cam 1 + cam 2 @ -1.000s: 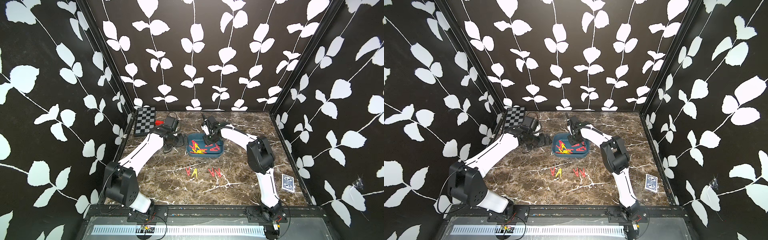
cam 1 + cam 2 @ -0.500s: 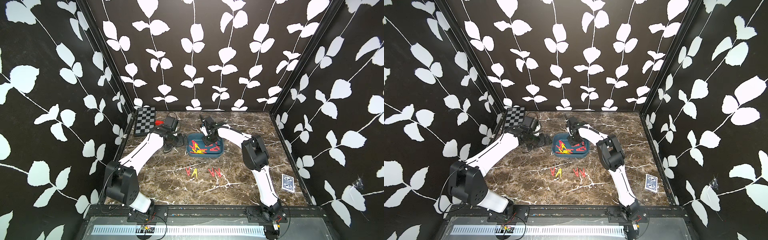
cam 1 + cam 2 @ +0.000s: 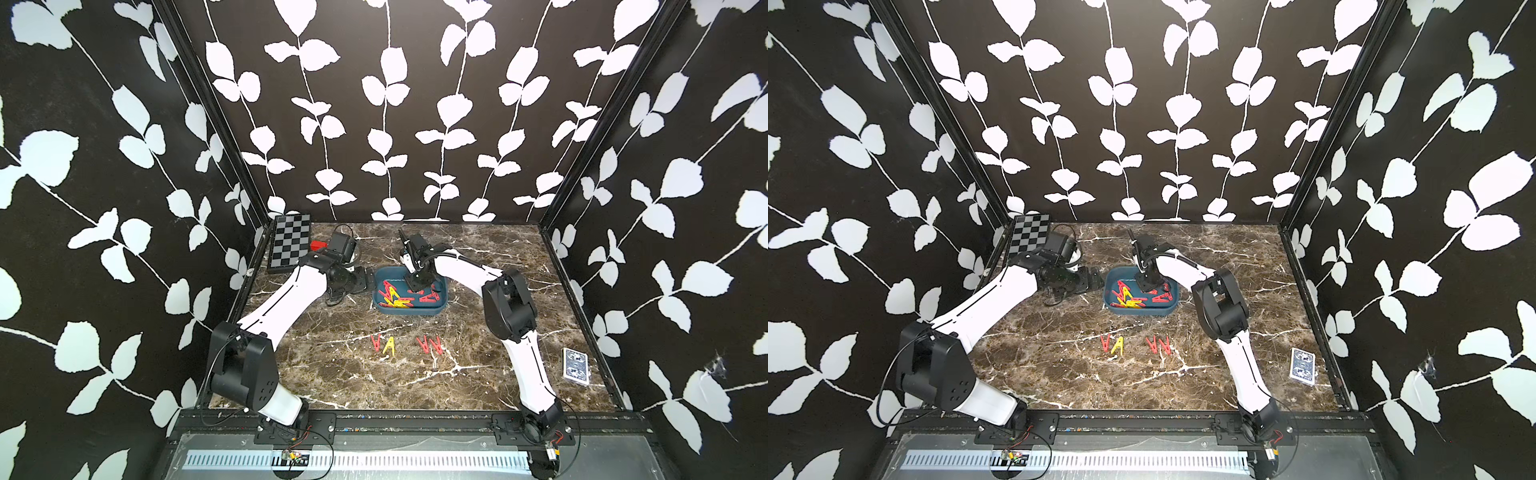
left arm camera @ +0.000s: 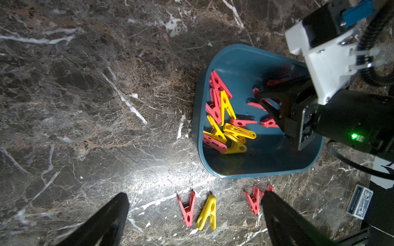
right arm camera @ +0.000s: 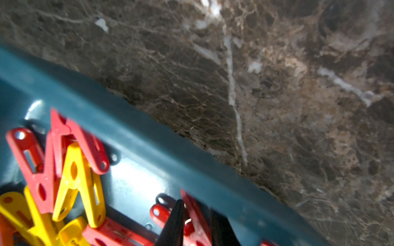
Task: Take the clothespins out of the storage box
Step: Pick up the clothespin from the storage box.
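The right gripper (image 5: 196, 206) is down inside the shallow teal-blue plastic storage box (image 5: 149, 136). Its two black fingers (image 5: 173, 221) stand narrow, one on each side of one red plastic A-shaped clothespin (image 5: 188, 199). This pin fills the gap between them, but I cannot tell if it is already pressed firmly.

Just beside this gripper, toward the left arm, a heap of red and yellow clothespins (image 4: 223, 119) lies on the floor of the box.

The left gripper (image 4: 194, 193) is released, with the fingers far apart and nothing between them. It hangs over the brown marble table (image 3: 415, 382), close to the outer wall of the box on the side away from the right arm.

Nearer to the robot's bases than both grippers, four clothespins lie outside the box on the table: a red one (image 3: 376, 343) just beside a yellow one (image 3: 389, 345), and near them two red ones (image 3: 429, 345).

Behind the left gripper, at the far edge, lies a flat black-and-grey checkerboard (image 3: 289, 243) with a small red block (image 3: 318, 245) just beside it. Well apart from the right gripper, close to that arm's base, lies a blue pack of cards (image 3: 575, 365).
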### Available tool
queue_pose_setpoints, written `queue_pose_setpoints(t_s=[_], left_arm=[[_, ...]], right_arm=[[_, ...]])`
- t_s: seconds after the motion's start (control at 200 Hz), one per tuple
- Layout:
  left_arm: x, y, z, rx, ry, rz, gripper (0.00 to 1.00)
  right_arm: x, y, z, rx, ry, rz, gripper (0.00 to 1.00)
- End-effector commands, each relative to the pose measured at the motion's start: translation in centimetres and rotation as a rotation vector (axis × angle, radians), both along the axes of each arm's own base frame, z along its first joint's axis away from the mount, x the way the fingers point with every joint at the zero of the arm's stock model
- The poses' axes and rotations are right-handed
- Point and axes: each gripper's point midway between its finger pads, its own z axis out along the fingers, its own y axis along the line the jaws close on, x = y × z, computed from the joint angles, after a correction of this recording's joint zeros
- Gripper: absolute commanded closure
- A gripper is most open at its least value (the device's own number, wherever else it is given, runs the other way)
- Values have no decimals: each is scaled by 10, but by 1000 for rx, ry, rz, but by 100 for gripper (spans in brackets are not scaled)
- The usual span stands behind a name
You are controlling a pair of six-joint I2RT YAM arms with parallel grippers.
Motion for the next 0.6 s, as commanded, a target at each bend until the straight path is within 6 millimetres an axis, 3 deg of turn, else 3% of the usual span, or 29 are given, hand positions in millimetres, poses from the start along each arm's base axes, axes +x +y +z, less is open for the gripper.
queue_pose_setpoints(t_s=[0.0,0.165,0.595], left_arm=[[1,2,15,-16,-33,1,1],[-3,5,18,-17,-41,6,1],[-11,3,24,-58,-73,3,1]], right_arm=[[-5,0,-14,-34,10,9,82],[-2,1,-3,-21,-22,-1,96],[-6,-6,58,46,-80,-107,100]])
